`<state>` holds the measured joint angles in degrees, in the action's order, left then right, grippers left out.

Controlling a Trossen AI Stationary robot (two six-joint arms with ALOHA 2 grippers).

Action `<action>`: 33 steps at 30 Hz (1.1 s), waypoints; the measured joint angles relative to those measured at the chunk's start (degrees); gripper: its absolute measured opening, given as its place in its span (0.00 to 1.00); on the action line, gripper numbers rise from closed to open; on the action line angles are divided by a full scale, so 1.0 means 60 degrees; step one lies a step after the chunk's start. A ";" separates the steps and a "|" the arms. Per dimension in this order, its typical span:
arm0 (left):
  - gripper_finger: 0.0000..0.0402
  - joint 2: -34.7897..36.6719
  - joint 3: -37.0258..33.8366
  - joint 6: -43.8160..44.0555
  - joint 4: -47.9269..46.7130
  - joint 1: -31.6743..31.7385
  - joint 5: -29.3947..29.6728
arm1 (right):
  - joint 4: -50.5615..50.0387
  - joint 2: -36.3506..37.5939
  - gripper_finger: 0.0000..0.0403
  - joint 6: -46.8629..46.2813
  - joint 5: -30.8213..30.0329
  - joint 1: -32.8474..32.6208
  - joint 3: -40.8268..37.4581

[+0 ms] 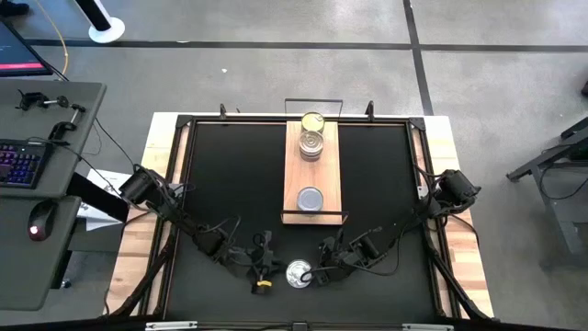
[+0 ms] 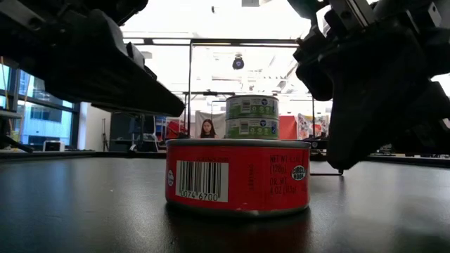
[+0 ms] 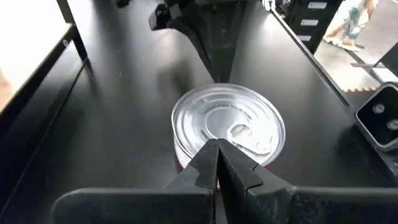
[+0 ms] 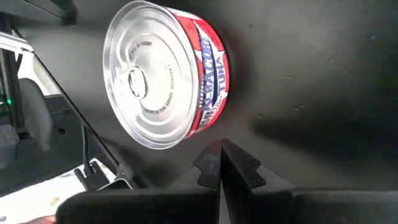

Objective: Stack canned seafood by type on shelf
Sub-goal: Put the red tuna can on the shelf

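Low view, nearest first: a red-labelled tin with a barcode stands upright on the black surface, between the two dark arms that come in from above. From overhead its silver lid shows near the front edge of the surface, with the left gripper just beside it on one side and the right gripper just beside it on the other. The left wrist view has the left fingers pressed together, tips over the tin's near rim, with nothing between them. The right wrist view has the right fingers closed together as well, holding nothing, the tin lying just beyond their tips.

Farther back, the light-wood shelf lies lengthwise in the middle of the surface, thin black wire rails at its short ends. On its near part sits a stack of two silver-lidded tins. Toward its far end stands a stack of silver-lidded tins, and just behind that a gold-lidded tin. Beyond the surface, a person sits in the room.
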<state>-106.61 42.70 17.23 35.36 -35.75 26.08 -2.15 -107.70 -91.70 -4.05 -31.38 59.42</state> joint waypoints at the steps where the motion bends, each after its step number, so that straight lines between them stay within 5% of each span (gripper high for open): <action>1: 0.00 0.0000 0.0000 -0.0005 -0.0020 -0.0001 -0.0003 | -0.0004 0.0000 0.00 -0.0027 0.0000 0.0000 0.0000; 33: 0.00 -0.1056 0.0546 0.0430 -0.0287 -0.0171 0.0502 | 0.0633 0.0000 0.00 -0.0178 -0.0338 0.0184 0.0000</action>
<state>-112.94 45.98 19.81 33.64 -36.77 29.09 1.65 -107.70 -92.77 -6.08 -30.27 59.42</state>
